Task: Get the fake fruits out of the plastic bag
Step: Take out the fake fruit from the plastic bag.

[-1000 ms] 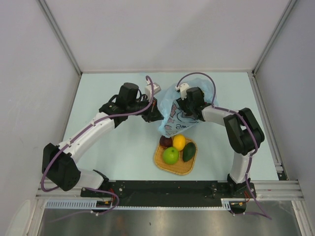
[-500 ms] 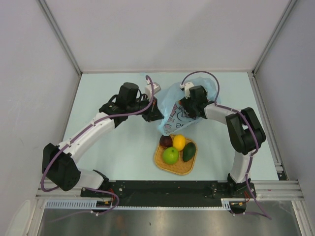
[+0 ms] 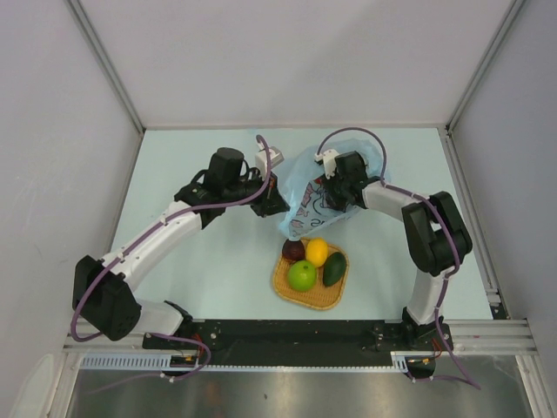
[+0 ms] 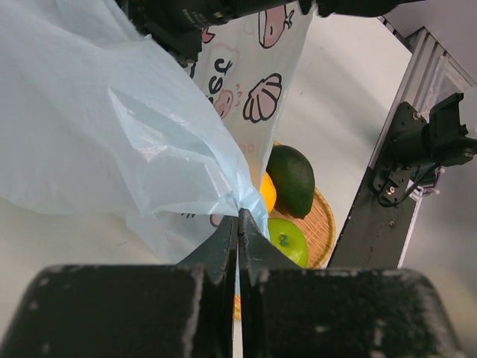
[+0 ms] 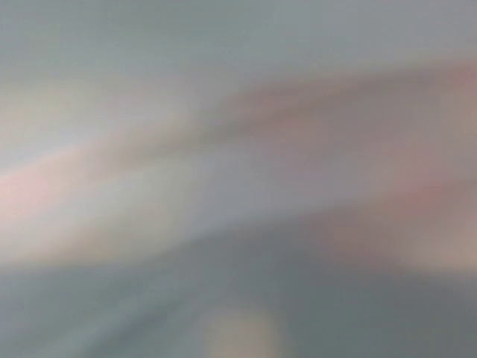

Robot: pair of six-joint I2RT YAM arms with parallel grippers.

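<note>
The pale blue plastic bag (image 3: 305, 209) hangs between my two grippers, just behind the tray; it fills the upper left of the left wrist view (image 4: 112, 134). My left gripper (image 3: 280, 207) is shut on the bag's edge (image 4: 238, 216). My right gripper (image 3: 329, 193) is pushed into the bag, its fingers hidden; the right wrist view is only a blur of plastic. A dark plum (image 3: 293, 251), yellow lemon (image 3: 317, 252), green apple (image 3: 302, 275) and avocado (image 3: 334, 268) lie in the tray. The lemon (image 4: 267, 192), avocado (image 4: 292, 179) and apple (image 4: 287, 240) also show below the bag. The pear and the berries are out of view.
The woven orange tray (image 3: 318, 299) sits near the front middle of the table, its rim also in the left wrist view (image 4: 324, 224). The black base rail (image 3: 296, 335) runs along the near edge. Grey walls close in the table on three sides.
My right gripper has shifted slightly with the bag, whose lower end has drawn back a little from the tray. The left arm has barely moved.
</note>
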